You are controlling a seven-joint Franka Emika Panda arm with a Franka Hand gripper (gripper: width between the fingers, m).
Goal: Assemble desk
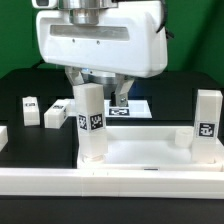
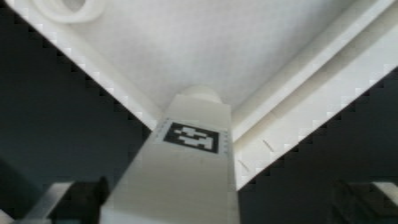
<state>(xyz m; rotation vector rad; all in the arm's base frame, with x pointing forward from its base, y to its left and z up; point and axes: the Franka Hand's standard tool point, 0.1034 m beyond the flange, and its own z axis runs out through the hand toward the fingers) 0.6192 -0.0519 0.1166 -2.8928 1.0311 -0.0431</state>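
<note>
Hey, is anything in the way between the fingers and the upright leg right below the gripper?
Nothing visible. The leg stands directly between the open fingers, and the wrist view shows nothing else between them.

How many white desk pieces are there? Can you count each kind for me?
Tabletop: 1
Upright legs on it: 2
Loose legs off to the side: 2
Total: 5
</note>
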